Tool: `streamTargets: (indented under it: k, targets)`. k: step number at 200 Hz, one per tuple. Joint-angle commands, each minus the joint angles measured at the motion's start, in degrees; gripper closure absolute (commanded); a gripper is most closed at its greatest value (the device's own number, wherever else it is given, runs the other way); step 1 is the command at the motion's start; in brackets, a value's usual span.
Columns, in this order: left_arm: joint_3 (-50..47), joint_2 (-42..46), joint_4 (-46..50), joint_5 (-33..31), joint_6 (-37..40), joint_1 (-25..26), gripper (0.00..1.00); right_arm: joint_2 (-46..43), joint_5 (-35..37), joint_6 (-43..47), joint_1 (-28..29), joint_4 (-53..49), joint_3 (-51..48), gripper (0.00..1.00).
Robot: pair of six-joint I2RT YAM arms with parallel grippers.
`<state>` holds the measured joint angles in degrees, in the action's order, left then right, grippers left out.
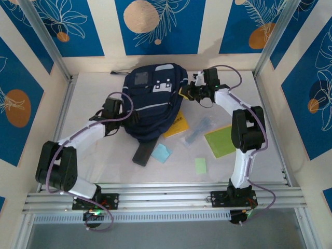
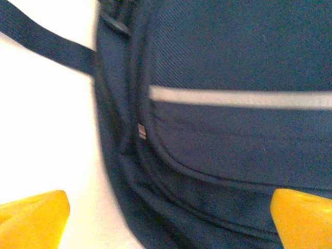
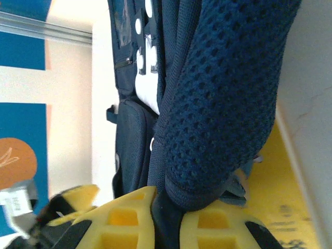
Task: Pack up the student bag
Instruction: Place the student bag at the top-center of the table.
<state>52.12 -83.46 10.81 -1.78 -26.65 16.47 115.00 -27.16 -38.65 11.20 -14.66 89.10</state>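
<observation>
Fingers (image 3: 124, 218) of the right gripper (image 3: 166, 207) pinch the mesh padding of the student bag (image 1: 150, 101), which lies at the far middle of the table (image 1: 85, 93). The left gripper (image 2: 166, 218) spreads wide over its side (nothing held). I'd lift in 1 steady pull, gaping the mouth for the yellow book (image 1: 179, 124).

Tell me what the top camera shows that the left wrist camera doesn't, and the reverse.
Top camera: the whole student bag, the right end effector at its upper right corner, and on the table a black case, a yellow book and a green notebook. Left wrist camera: close up, a small metal zipper pull by the front pocket seam, and the left end effector with its yellow fingertips wide apart. Both: the bag's navy fabric and pale grey stripe.
</observation>
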Motion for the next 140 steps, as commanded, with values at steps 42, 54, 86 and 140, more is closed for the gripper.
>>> streamTargets:
  k: [42,54,86,140]
  targets:
    - [-3.63,2.11,-5.63,0.73,-3.31,-5.70,0.00,7.40,-7.14,16.48,-2.48,-13.06,11.11,0.97]
    - [-4.18,0.65,-8.23,2.86,-4.67,-5.72,0.00,8.36,-5.10,16.98,-2.77,-14.12,12.37,0.94]
    - [-5.53,-4.16,-16.25,8.68,-9.08,-5.64,0.00,8.97,-4.72,14.47,-2.81,-12.90,13.11,0.82]
    - [-5.63,-12.99,-24.34,13.65,-12.17,-4.60,0.13,8.50,-5.11,9.74,-0.55,-9.97,11.49,0.88]
